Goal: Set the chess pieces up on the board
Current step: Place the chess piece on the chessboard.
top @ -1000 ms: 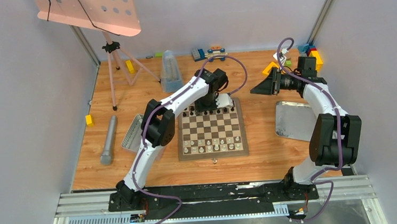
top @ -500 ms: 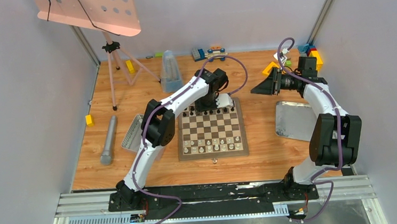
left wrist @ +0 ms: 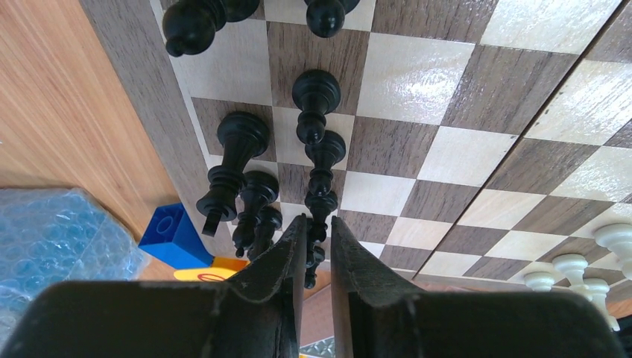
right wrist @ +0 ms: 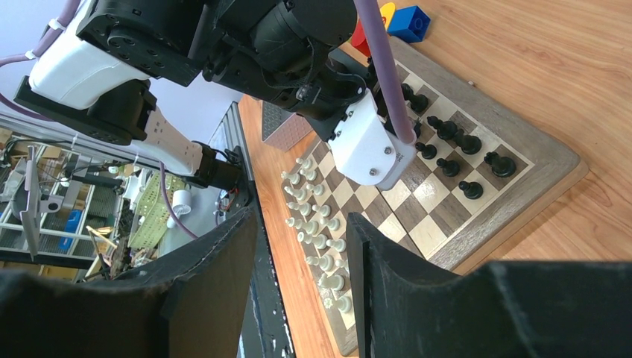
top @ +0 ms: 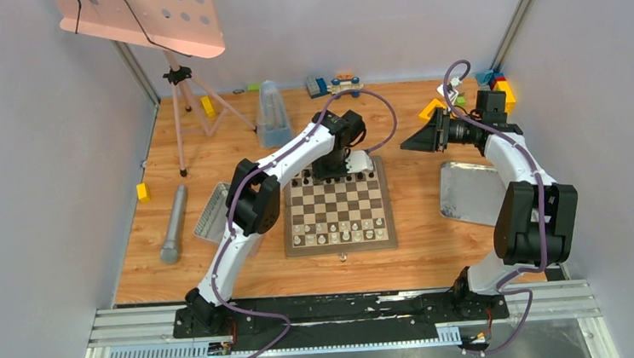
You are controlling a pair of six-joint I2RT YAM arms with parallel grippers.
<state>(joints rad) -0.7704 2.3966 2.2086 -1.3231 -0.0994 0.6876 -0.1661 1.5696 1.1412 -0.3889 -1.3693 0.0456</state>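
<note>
1. The board [left wrist: 447, 149] is wood with visible grain, glossy varnish and bright reflections on its pale squares.
2. The black chess pieces [left wrist: 315, 93] are smooth and semi-gloss.
3. The white chess pieces [left wrist: 574, 265] are smooth cream with a soft sheen.
4. The tabletop [left wrist: 59, 97] is matt wood-grain.
5. The blue block [left wrist: 170, 237] is smooth plastic.
6. The bubble wrap [left wrist: 52, 231] is clear, shiny film.
7. The tray [top: 464, 191] is dull grey metal.
8. The left gripper [left wrist: 317, 227] is matt black and slightly rough.

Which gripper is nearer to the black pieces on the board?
Left. The left gripper is directly over the black pieces at the far edge of the board, jaws either side of one. The right gripper hangs off to its right, near the tray.
</note>
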